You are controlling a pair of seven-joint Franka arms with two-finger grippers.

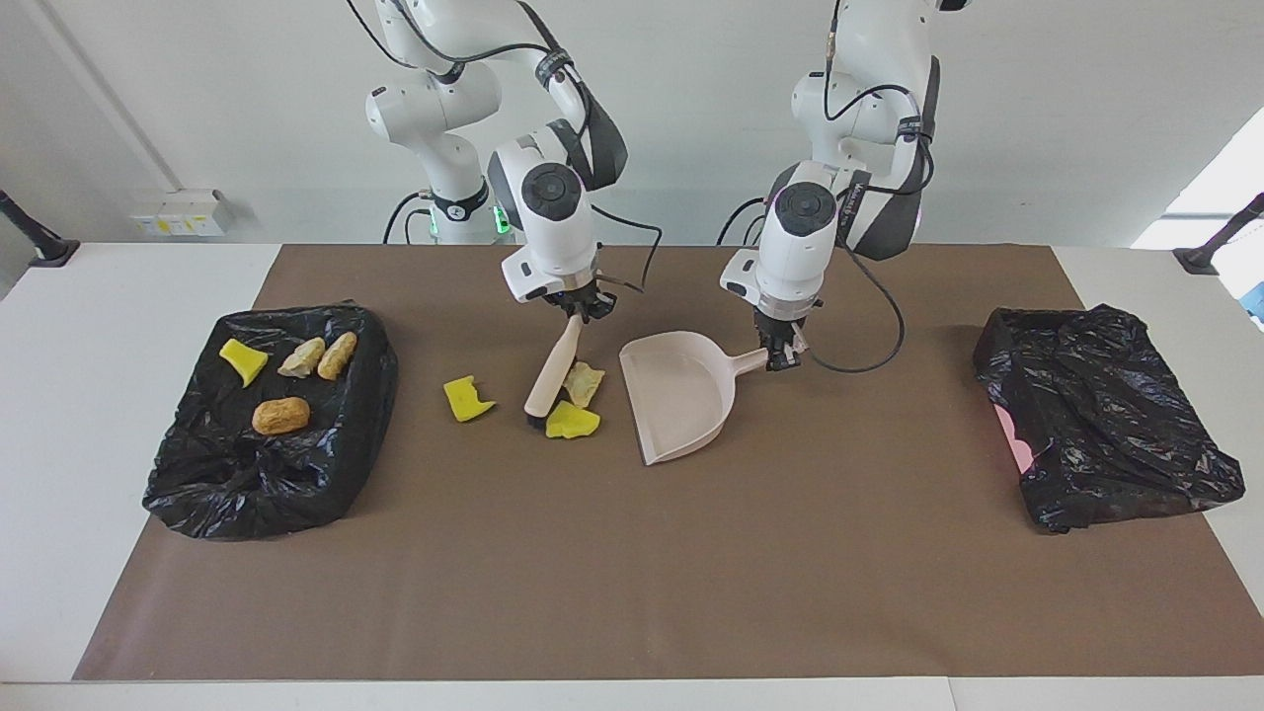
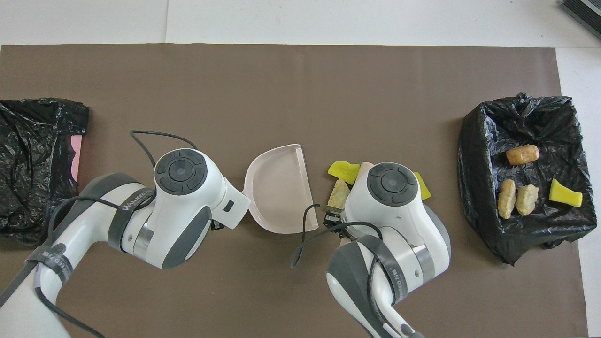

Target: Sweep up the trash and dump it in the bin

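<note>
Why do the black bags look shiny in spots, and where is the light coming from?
Facing view: the crinkled bin liner holding scraps and the other black bag catch white glints from soft room light, and daylight glares at the upper corner toward the left arm's end. Overhead view: the brown mat is evenly lit, with only faint shadows.

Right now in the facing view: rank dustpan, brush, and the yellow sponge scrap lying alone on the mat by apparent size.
1. dustpan, held by the left gripper
2. brush, held by the right gripper
3. yellow sponge scrap, clearly smallest

All three lie at a similar depth, so the order looks safe.
</note>
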